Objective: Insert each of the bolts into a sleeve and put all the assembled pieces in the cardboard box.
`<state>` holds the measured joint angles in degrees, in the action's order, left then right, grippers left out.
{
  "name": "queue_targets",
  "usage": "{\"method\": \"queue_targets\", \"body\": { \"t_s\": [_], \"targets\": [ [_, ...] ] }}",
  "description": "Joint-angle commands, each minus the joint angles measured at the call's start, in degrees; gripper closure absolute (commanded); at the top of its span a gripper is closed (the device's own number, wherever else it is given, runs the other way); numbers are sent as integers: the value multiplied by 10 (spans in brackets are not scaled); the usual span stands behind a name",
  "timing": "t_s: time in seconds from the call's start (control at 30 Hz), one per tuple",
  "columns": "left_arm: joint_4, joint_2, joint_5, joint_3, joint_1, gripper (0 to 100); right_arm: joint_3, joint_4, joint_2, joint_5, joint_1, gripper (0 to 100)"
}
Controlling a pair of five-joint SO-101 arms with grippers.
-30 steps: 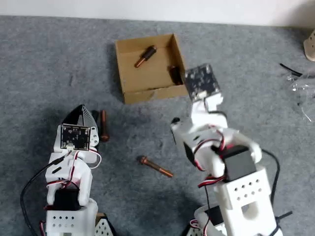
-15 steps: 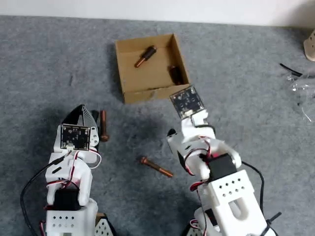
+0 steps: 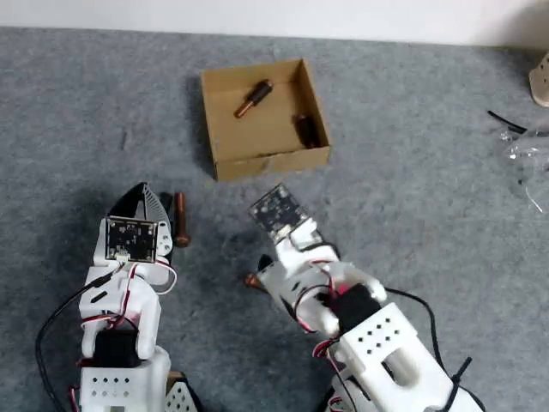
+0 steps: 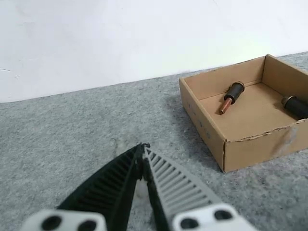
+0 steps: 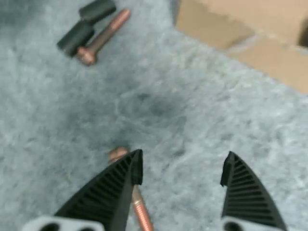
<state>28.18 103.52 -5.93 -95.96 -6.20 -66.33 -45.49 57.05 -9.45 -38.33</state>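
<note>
The cardboard box [image 3: 225, 159] [image 4: 204, 118] [image 5: 226, 29] lies at the far middle of the grey carpet. It holds two bolts in black sleeves, one [image 3: 255, 97] [image 4: 231, 95] near the back and one [image 3: 306, 130] [image 4: 294, 106] by the right wall. My right gripper [image 5: 184, 166] is open, low over a loose copper bolt [image 5: 118, 154] [image 3: 251, 280] whose head lies just beside one finger. My left gripper [image 4: 143, 150] [image 3: 146, 202] is shut and empty. Right beside it lie another bolt [image 3: 181, 219] [image 5: 103, 36] and two black sleeves [image 5: 74, 37] [image 5: 98, 9].
The right arm [image 3: 300, 257] leans over the carpet's middle, in front of the box. Clear plastic and black wires [image 3: 519, 142] lie at the far right, with a beige object [image 3: 540, 77] at the edge. A white wall [image 4: 144, 33] stands behind the carpet.
My right arm has swung back from the box's near right corner, leftward and down, to the loose bolt in the middle. The left arm has not moved.
</note>
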Motion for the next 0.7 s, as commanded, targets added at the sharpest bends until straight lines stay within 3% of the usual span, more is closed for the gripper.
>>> {"method": "queue_targets", "body": {
  "t_s": [0.0,0.3,0.47,0.67],
  "targets": [
    [-17,-1,-3,-13,8,993,-7,19,12,-7,-23,752],
    [-17,-1,-2,-13,2,993,-26,19,12,-7,-24,752],
    [-17,-1,8,4,-34,993,-49,20,13,-7,-26,752],
    [2,-1,25,30,-44,993,-91,75,12,-7,-24,752]
  ]
}}
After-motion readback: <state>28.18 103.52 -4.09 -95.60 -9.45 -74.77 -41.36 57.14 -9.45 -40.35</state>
